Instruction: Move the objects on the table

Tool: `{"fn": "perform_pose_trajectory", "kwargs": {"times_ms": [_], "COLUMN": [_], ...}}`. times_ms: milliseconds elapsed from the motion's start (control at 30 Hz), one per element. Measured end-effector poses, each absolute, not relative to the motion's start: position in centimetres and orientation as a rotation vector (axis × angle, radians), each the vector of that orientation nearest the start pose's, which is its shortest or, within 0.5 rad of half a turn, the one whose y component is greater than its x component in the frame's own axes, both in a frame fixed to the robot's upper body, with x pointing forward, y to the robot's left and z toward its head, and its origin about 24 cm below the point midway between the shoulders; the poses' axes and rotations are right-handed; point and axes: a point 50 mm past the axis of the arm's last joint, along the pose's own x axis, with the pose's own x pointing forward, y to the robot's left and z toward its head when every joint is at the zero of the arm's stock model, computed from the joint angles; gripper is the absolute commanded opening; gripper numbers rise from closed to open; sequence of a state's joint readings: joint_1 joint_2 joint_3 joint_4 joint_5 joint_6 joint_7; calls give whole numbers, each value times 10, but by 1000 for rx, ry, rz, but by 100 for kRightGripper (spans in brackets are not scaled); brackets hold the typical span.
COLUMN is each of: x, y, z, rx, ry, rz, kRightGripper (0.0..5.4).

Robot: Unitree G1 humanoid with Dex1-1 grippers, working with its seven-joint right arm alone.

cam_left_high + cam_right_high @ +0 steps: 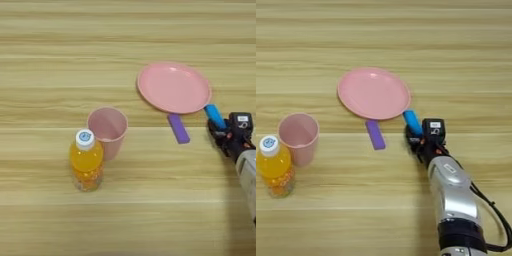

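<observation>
1. Silver forearm (453, 192) comes up from the bottom right, so it's the closest thing to the camera, with a black cable looping off its right side.
2. At its tip, the right gripper (415, 134) sits at the near end of the blue block (412, 121). The jaws are still closing on that block, though the black fingers blur together a bit.
3. That blue block lies tilted, its far end right at the pink plate (374, 93) rim, touching or just about.
4. Purple block (375, 134) lies flat on the desk (384, 40) just in front of the plate, left of the blue one.
5. Pink cup (107, 131) stands upright and open side up, well left of the plate.
6. Orange juice bottle (86, 160) with a white cap stands right beside the cup, on its near-left side, looking like they touch.
</observation>
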State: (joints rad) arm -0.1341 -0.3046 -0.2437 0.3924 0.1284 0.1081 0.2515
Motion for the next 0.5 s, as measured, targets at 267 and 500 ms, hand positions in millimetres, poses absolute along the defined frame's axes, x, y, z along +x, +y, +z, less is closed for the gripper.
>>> {"fn": "perform_pose_trajectory", "kwargs": {"times_ms": [267,500], "x": [263,263], "y": [-270,-275], "z": [5,6], "rx": [-68,-65], "ry": [324,325], "rz": [-54,-79], "kRightGripper": [141,141]}}
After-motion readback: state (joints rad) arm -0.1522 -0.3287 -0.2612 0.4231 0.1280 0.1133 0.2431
